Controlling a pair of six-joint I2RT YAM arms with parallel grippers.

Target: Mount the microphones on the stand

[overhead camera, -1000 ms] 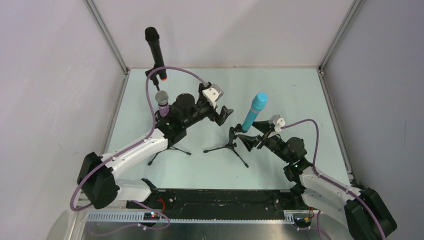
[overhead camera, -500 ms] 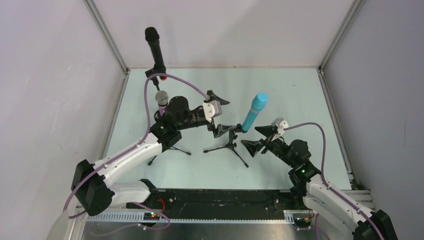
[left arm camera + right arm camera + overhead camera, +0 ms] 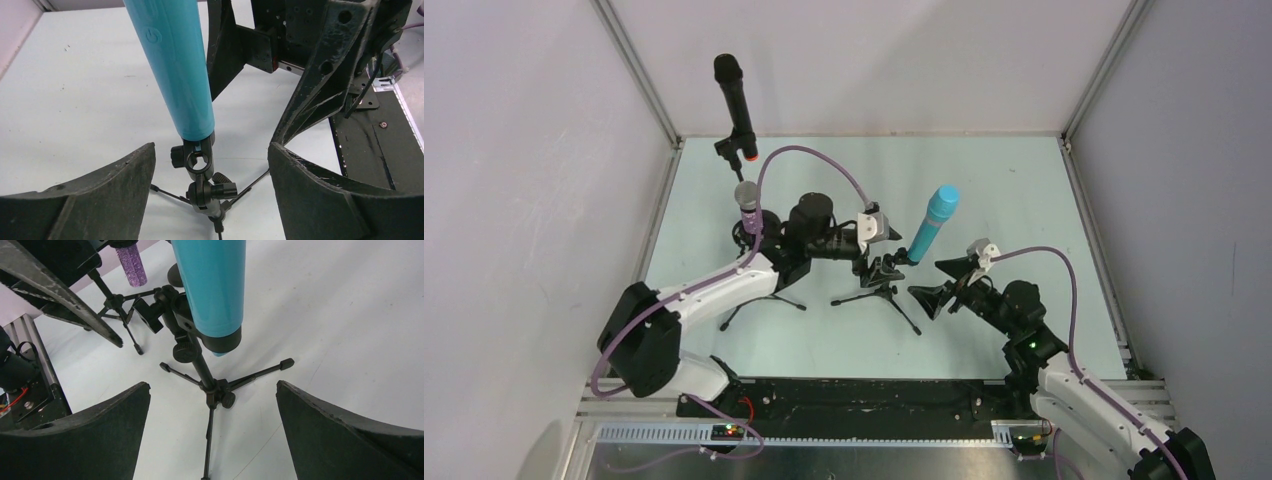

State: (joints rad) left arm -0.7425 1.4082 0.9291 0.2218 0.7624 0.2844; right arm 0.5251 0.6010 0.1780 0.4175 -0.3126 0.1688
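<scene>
Light blue microphone (image 3: 172,65), clipped into its stand (image 3: 205,192), supports itself between the released jaws of left gripper (image 3: 211,150) and right gripper (image 3: 212,386).

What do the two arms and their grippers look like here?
Both arms have white links and black joint housings: left arm, right arm. A purple cable loops along each, and a white block sits at each wrist. The left gripper and right gripper carry broad, curved, scuffed black fingers.
</scene>
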